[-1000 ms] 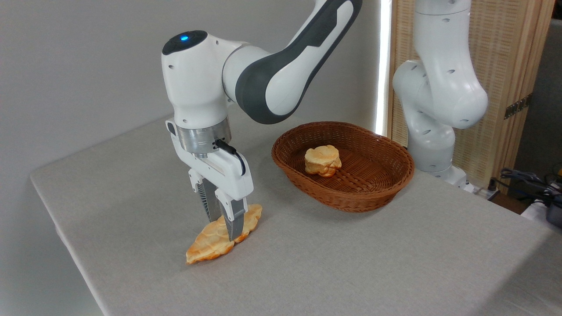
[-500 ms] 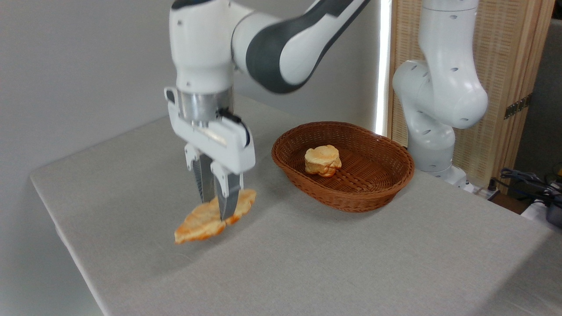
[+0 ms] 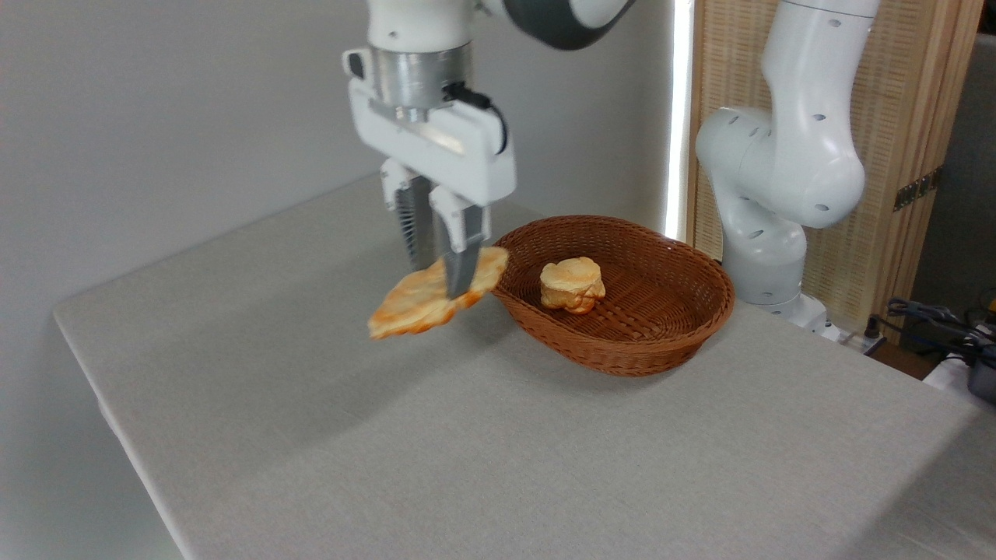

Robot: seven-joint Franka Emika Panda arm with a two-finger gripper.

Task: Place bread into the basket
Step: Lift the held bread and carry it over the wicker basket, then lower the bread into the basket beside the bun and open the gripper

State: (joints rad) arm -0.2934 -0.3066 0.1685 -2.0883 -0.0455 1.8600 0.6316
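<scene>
Above the desk (image 3: pixel 482 459), the gripper (image 3: pixel 443 272) is pinching the bread (image 3: pixel 412 299) near its middle, carrying it clear of the surface just beside the basket (image 3: pixel 622 350). Doing this well probably means clearing the near rim and releasing beside the bun (image 3: pixel 573 285).
</scene>
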